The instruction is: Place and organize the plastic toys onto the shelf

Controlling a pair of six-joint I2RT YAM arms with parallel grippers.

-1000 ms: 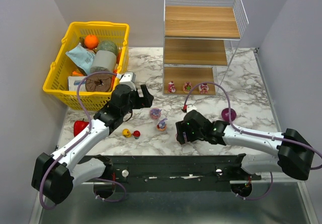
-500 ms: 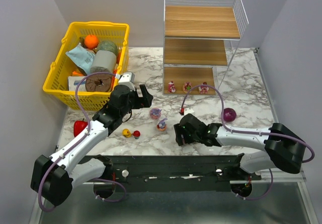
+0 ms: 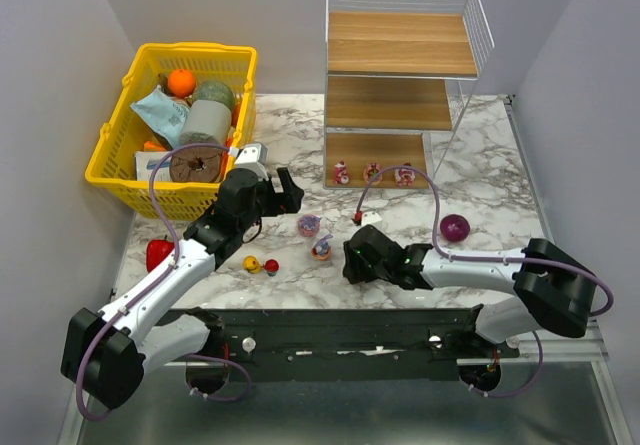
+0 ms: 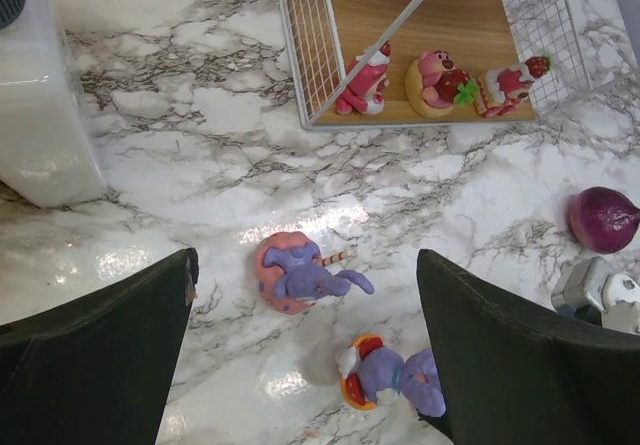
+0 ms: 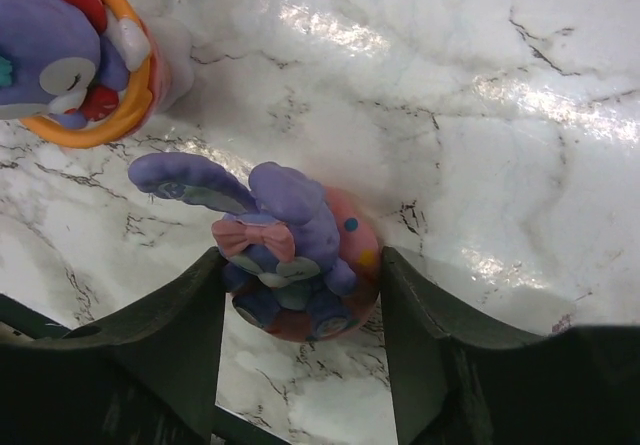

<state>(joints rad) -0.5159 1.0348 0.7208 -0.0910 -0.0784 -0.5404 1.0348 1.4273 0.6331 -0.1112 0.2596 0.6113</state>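
Observation:
My right gripper point(image 3: 350, 262) is low on the table, shut on a purple bunny-eared toy point(image 5: 300, 255) with a pink base; both fingers point(image 5: 180, 335) press its sides. A second purple toy on an orange base point(image 5: 70, 60) lies just beside it and also shows from above point(image 3: 321, 250). My left gripper point(image 3: 287, 193) is open and empty above a third purple toy point(image 4: 300, 270) on a pink base. A yellow and a red tiny toy point(image 3: 260, 265) lie near the left arm. Three pink-red toys point(image 3: 372, 173) stand on the bottom board of the shelf point(image 3: 400, 45).
A yellow basket point(image 3: 120, 155) full of items stands at the back left. A red pepper-shaped item point(image 3: 158, 253) lies by the left edge. A purple ball point(image 3: 454, 228) sits behind the right arm, in front of the shelf.
My right gripper has slid left along the table to the bunny toy near the front edge. The left arm has not moved.

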